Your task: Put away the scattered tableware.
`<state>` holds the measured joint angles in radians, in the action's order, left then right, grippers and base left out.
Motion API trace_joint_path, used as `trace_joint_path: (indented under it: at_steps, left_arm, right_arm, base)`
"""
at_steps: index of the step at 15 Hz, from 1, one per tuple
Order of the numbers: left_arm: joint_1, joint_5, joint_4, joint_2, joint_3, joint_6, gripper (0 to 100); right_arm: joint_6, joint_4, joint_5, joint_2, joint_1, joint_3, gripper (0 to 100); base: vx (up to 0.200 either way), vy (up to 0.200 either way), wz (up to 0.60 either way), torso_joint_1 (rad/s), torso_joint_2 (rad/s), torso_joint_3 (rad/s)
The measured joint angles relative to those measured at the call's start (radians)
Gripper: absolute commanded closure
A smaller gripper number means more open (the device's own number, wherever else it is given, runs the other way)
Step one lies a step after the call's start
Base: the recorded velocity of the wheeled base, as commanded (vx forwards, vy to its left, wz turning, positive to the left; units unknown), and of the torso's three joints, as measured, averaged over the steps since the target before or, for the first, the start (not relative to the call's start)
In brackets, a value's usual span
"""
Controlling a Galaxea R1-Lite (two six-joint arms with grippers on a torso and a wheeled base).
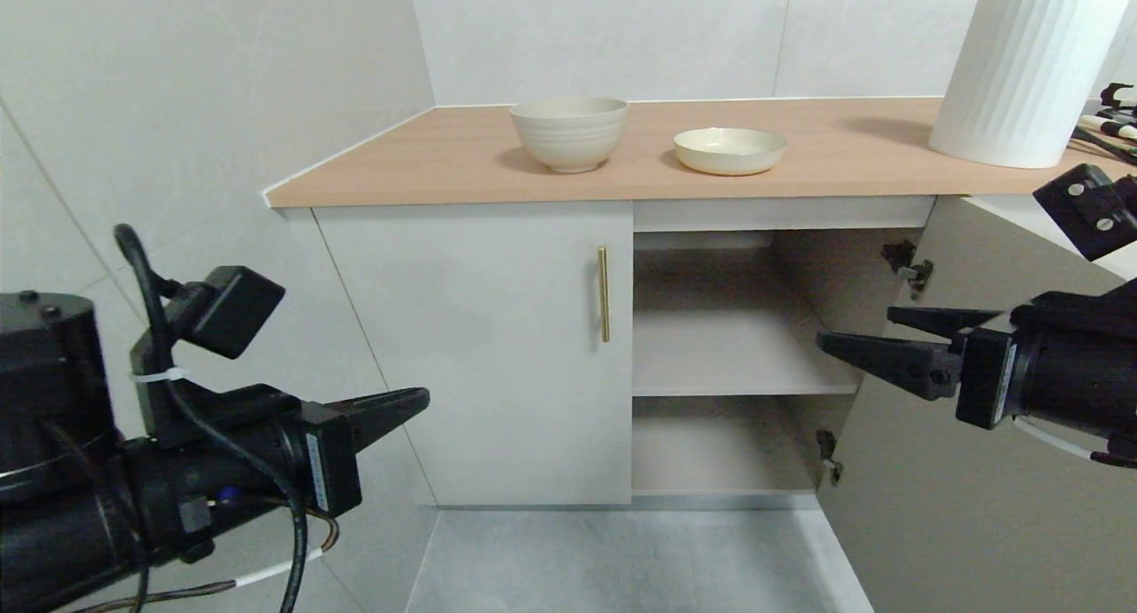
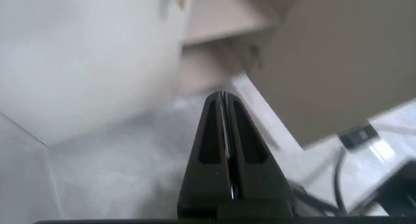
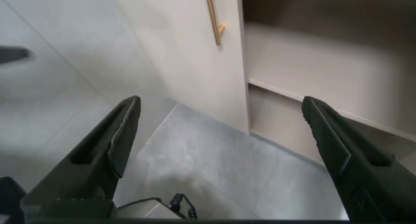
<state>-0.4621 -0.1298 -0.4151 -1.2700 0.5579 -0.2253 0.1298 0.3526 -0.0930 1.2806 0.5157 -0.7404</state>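
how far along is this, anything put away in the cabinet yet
Done: the pale cabinet has its right door open onto its shelves. In hand: nothing; the left gripper is shut, the right gripper open, both low before the cabinet. Left: the ribbed cream bowl and the shallow cream dish sit on the wooden countertop, neither put away.

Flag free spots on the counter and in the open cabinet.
The upper shelf and lower shelf are bare. Counter is free left of the bowl and between dish and white ribbed container. Crowded: utensils at far right.
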Motion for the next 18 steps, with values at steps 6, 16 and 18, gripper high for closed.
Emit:
trace_joint_path:
  at_steps: [6, 16, 18]
  left_arm:
    - [0.043, -0.001, 0.002, 0.049, 0.014, -0.012, 0]
    - [0.086, 0.001, 0.001, 0.037, 0.04, -0.014, 0]
    - [0.087, 0.001, 0.007, 0.037, 0.047, -0.015, 0]
  right_arm:
    - [0.0, -0.069, 0.048, -0.025, -0.001, -0.017, 0]
    - [0.001, -0.096, 0.049, -0.045, 0.004, -0.024, 0]
    - [0.001, -0.099, 0.049, -0.051, 0.005, -0.026, 0]
  base:
    - [0.0, 0.0, 0.0, 0.0, 0.0, 0.0]
    - [0.02, 0.0, 0.0, 0.0, 0.0, 0.0]
    - [0.2, 0.0, 0.0, 0.0, 0.0, 0.007]
